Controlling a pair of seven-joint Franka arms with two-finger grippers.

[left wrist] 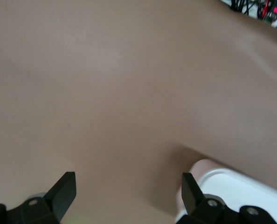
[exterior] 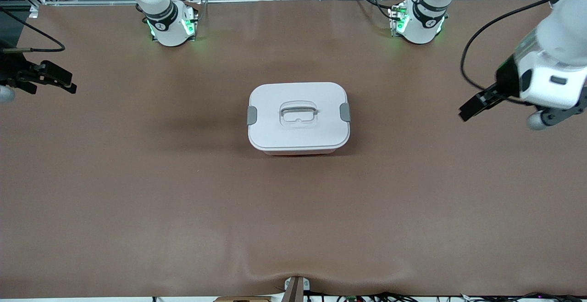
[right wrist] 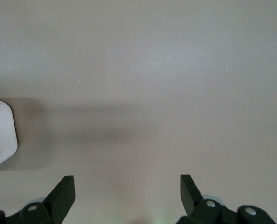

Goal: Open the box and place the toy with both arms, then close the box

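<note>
The box [exterior: 299, 117] stands in the middle of the table with its white lid on, a grey clip [exterior: 251, 115] at each end and a clear handle [exterior: 298, 113] recessed in the top. The toy is out of view. My left gripper [exterior: 465, 111] hangs open over bare table toward the left arm's end, well apart from the box. In the left wrist view the gripper [left wrist: 129, 184] is empty and a corner of the box [left wrist: 231, 186] shows. My right gripper [exterior: 72, 85] hangs open over the right arm's end; the right wrist view shows the gripper [right wrist: 128, 184] empty and the box's edge [right wrist: 1, 130].
A brown mat [exterior: 137, 201] covers the table. The two arm bases [exterior: 172, 24] [exterior: 419, 22] stand along the edge farthest from the front camera. A small bracket [exterior: 296, 288] and cables [exterior: 367, 297] sit at the nearest edge.
</note>
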